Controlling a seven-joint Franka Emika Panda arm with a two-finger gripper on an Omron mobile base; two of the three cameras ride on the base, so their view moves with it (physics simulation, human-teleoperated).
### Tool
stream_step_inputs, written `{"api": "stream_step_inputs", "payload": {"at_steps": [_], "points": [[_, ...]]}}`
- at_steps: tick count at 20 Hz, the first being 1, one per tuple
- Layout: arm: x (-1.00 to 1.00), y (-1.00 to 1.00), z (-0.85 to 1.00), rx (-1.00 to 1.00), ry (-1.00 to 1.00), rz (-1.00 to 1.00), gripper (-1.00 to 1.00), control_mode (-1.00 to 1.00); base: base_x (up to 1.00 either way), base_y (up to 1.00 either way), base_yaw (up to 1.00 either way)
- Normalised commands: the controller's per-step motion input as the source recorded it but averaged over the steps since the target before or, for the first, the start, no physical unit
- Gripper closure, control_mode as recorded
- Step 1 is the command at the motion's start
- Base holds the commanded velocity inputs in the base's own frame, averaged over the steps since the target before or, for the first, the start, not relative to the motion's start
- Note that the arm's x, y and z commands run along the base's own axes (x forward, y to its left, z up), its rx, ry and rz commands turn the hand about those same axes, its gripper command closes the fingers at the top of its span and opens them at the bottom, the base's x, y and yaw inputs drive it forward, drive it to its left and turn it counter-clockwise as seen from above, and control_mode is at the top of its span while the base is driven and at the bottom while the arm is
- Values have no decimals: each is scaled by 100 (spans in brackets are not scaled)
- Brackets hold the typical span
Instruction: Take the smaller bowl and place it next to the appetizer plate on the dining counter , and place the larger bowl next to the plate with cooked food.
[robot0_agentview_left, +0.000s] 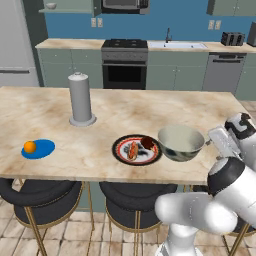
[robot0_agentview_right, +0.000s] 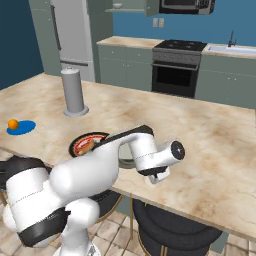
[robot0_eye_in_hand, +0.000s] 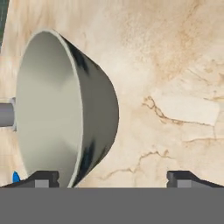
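- Cream-lined, dark-sided larger bowl (robot0_agentview_left: 181, 142) sitting upright on the surface (robot0_agentview_left: 125, 125), just beside the plate with cooked food (robot0_agentview_left: 136, 149), rims near or touching.
- In the hand view, larger bowl (robot0_eye_in_hand: 65, 109) just ahead of the end effector (robot0_eye_in_hand: 113, 177), toward its left fingertip; fingertips (robot0_eye_in_hand: 41, 178) spread wide apart, nothing pinched between them, right tip over bare marbled stone.
- End effector (robot0_agentview_left: 216, 139) seen from the left base view at the bowl's far side from the plate, close to its rim, not gripping it.
- Appetizer plate (robot0_agentview_left: 38, 148), bright blue with an orange ball, well apart from the end effector, beyond bowl and round plate, near the surface's front edge.
- Grey cylinder with a flared base (robot0_agentview_left: 81, 99) standing upright further back on the surface, well apart from the end effector.
- Dark stools (robot0_agentview_left: 42, 200) tucked under the front edge.
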Motion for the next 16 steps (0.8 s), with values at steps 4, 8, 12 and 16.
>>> {"api": "stream_step_inputs", "payload": {"at_steps": [4,8,12,16], "points": [[-67,11,57,10,-9,-3,-100,-100,0,0,0],[-72,28,70,5,-2,-5,-100,-100,0,0,0],[-61,67,67,2,0,-20,-100,-100,0,0,0],[-32,68,46,13,-6,-44,-100,-100,0,0,0]]}}
